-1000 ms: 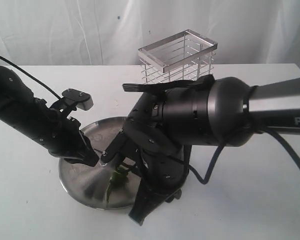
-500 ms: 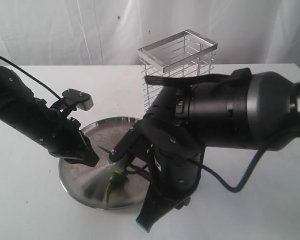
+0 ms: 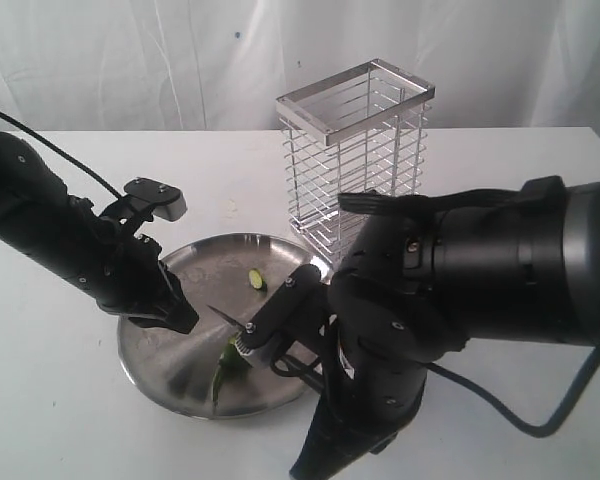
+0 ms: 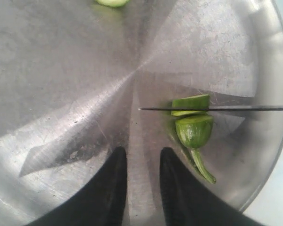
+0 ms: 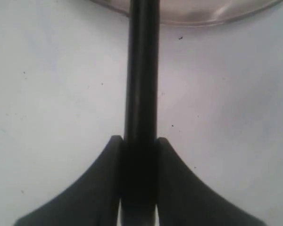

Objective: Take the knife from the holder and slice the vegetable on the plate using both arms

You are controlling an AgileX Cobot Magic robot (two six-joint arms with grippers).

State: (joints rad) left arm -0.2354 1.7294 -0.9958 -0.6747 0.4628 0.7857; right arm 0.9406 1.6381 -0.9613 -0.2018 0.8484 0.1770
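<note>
Exterior view first: the holder (image 3: 355, 160) is standing upright at the back of the desk (image 3: 540, 180), and the right arm (image 3: 480, 290) is reaching in low, carrying the knife (image 3: 227, 317) over the plate (image 3: 145, 365). The blade tip is pointing toward the left tool (image 3: 182, 320), which is hovering over the plate's left side. The chilli (image 3: 228, 368) is lying on the plate below the blade, and a loose slice (image 3: 255, 280) is sitting well apart, nearer the holder.

Left wrist view now: the left tool's fingers are standing narrowly parted and gripping nothing, near the chilli but not touching it. The blade is running across the chilli, between the stemmed stub and a cut section.

Right wrist view: the right tool (image 5: 139, 141) is clamping the slim black handle tight.

That chilli is looking light, glossy and prone to skidding on the steel. Pinching the stub gently near the stem looks like the safest hold, well clear of the edge.
</note>
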